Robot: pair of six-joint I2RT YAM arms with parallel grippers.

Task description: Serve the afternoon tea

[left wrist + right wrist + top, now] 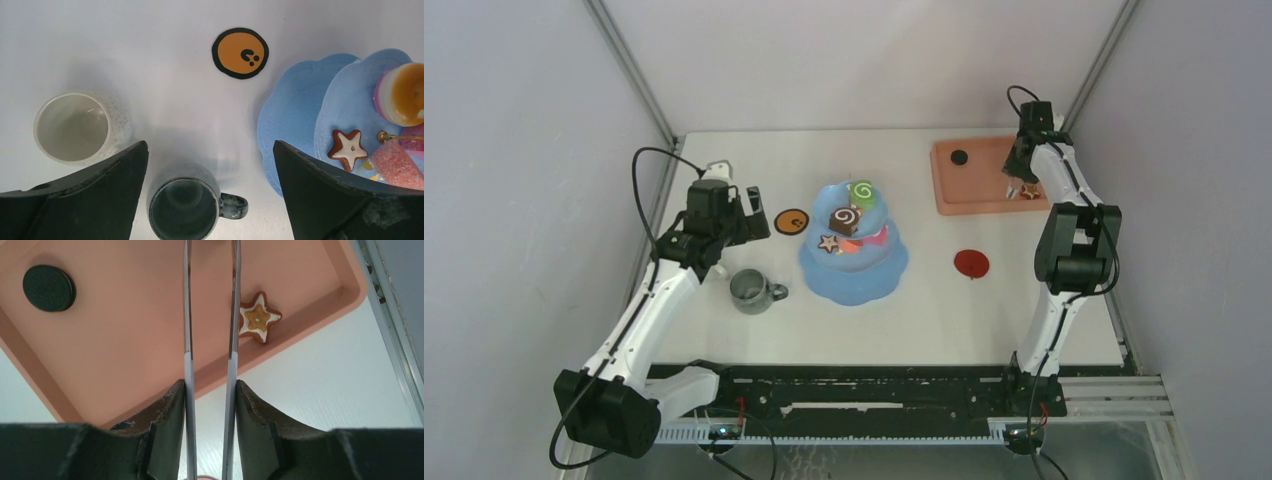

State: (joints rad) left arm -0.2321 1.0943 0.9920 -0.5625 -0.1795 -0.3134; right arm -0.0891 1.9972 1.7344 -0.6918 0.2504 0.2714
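Right gripper [210, 386] is clamping the tongs [187, 315] (blades slightly apart) beside the star cookie [257, 318] in the tray's [125, 350] near-right corner. Left gripper [210, 146] is hovering wide open, empty.

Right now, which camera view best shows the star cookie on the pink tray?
The right wrist view: the star cookie lies large and sharp near the tray's corner, beside the tongs. The top view shows the star cookie as a speck by the right arm. The left wrist view misses the tray altogether.
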